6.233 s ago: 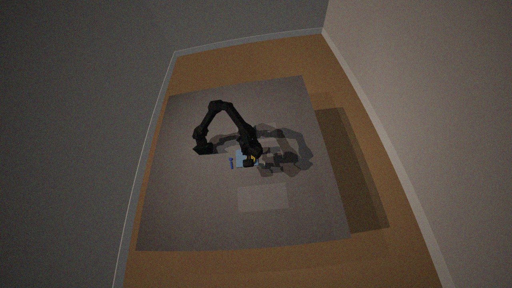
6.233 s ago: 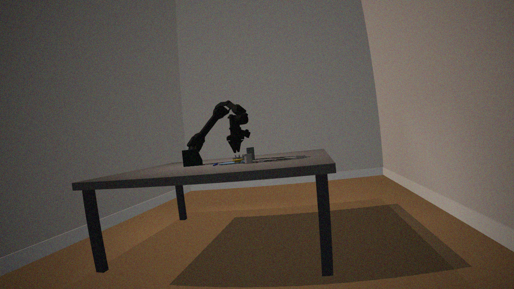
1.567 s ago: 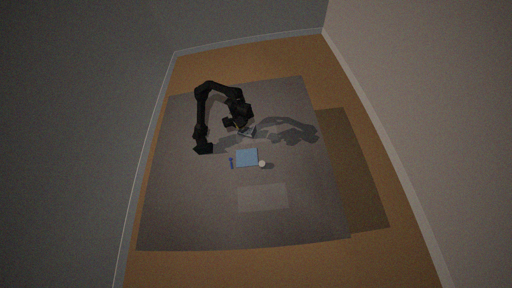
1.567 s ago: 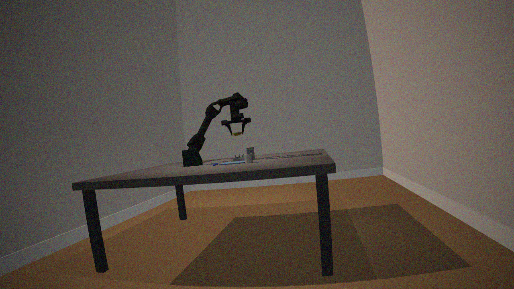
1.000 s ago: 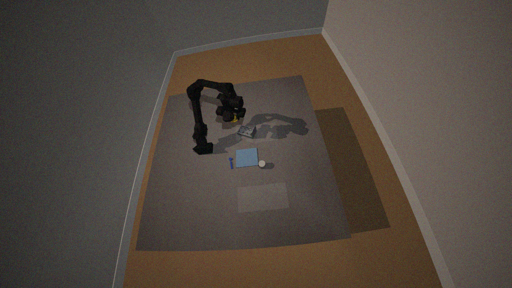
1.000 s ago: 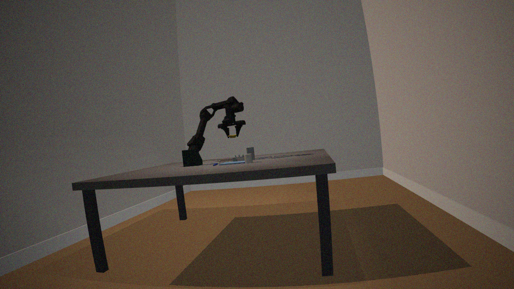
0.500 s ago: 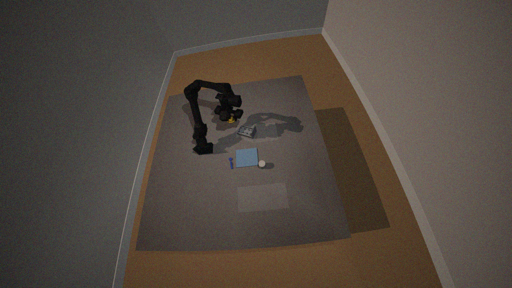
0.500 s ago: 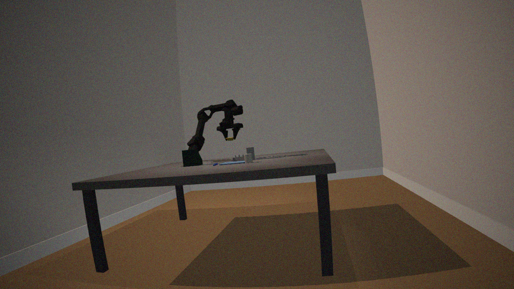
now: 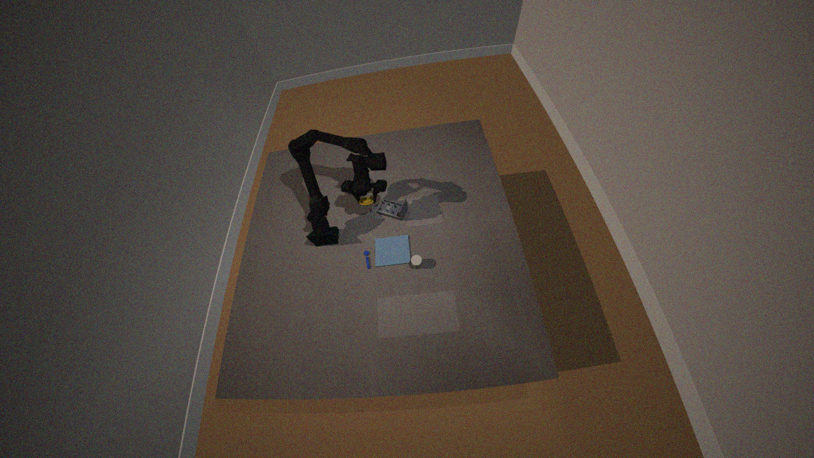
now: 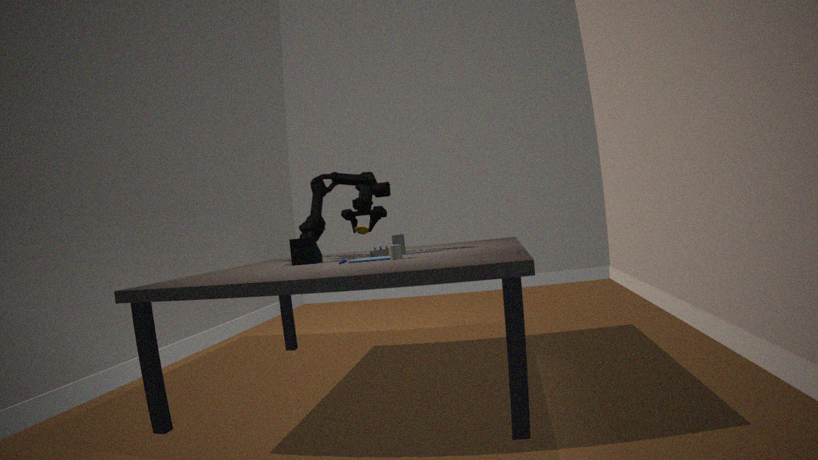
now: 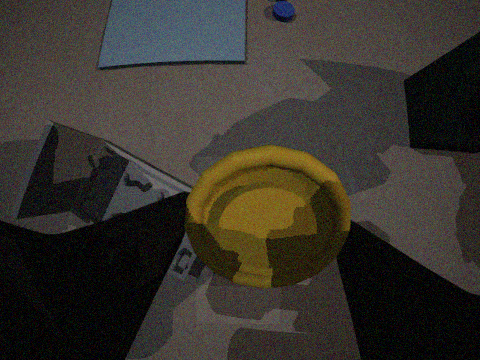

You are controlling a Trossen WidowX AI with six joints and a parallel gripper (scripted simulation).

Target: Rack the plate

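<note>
My gripper [image 9: 367,200] [image 10: 362,229] [image 11: 266,215] points down and is shut on a yellow plate [image 9: 365,201] [image 10: 361,230] [image 11: 262,212], one finger at each side of its rim. The plate hangs in the air above the table, its face nearer level than upright. The grey dish rack [image 9: 389,215] [image 10: 379,252] [image 11: 165,179] stands on the table, just right of the plate in the top view and below it. Its small pegs and a taller end panel show. In the wrist view the rack lies left of the plate, partly hidden by the left finger and the plate.
A light blue flat square [image 9: 392,250] [image 10: 369,259] [image 11: 175,32] lies nearer the front than the rack. A white cup [image 9: 416,260] [image 10: 395,252] stands at its right. A small blue utensil [image 9: 368,261] [image 10: 343,261] [image 11: 284,11] lies at its left. The arm's base [image 9: 323,235] stands farther left.
</note>
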